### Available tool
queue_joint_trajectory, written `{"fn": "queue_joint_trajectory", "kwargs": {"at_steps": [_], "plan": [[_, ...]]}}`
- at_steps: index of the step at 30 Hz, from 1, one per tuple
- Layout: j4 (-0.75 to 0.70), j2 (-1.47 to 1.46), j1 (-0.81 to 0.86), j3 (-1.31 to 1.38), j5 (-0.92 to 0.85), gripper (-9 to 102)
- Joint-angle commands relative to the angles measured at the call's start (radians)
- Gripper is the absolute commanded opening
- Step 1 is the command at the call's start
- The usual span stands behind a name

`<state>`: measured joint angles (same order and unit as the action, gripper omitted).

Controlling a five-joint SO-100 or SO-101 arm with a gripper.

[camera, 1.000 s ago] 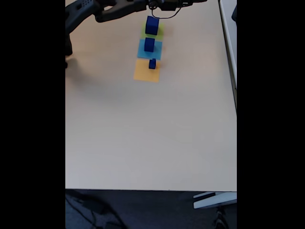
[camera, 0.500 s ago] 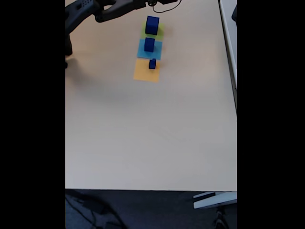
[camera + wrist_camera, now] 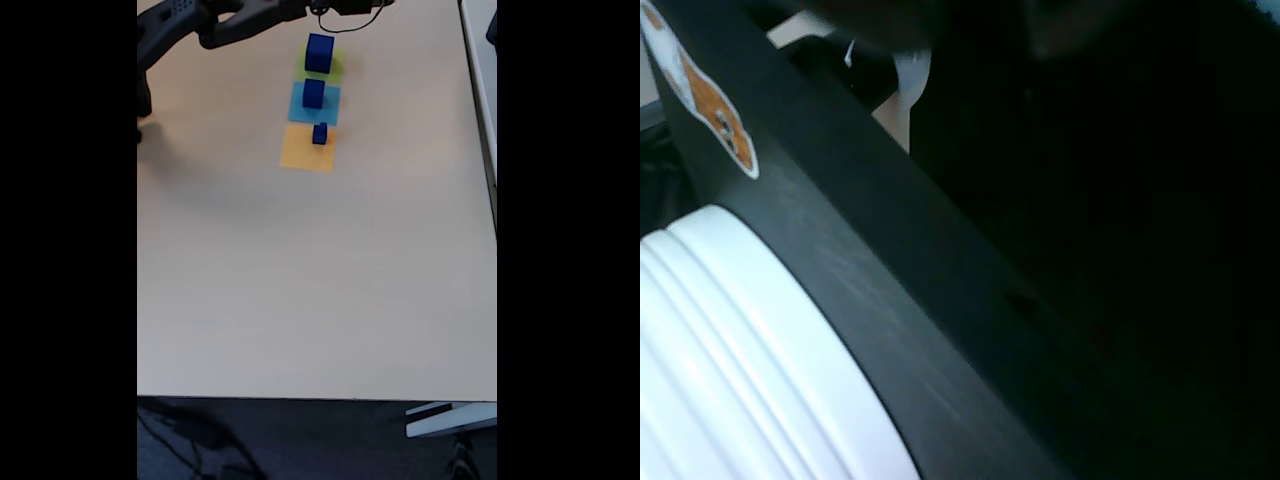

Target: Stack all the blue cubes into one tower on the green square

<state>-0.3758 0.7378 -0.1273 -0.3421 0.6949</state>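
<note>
Stacking had not begun — the largest blue cube (image 3: 319, 53) sat on the green square (image 3: 333, 68), the middle cube (image 3: 314, 93) on the light-blue square (image 3: 303, 108). Next came grasping that middle cube; the finger state could not be told.

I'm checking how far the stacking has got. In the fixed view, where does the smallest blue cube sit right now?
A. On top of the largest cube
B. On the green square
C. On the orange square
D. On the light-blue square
C. The smallest blue cube rests at the upper edge of the orange square, apart from the other two cubes.
</note>
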Motion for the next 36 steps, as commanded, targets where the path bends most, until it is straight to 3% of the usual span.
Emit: {"fn": "queue_joint_trajectory", "kwargs": {"at_steps": [1, 18, 28, 36], "plan": [[-0.091, 0.207, 0.025, 0.018, 0.034, 0], [-0.534, 0.31, 0.035, -0.069, 0.186, 0], [-0.781, 0.339, -0.005, -0.135, 0.469, 4], [-0.927, 0.333, -0.041, -0.183, 0.807, 7]]}}
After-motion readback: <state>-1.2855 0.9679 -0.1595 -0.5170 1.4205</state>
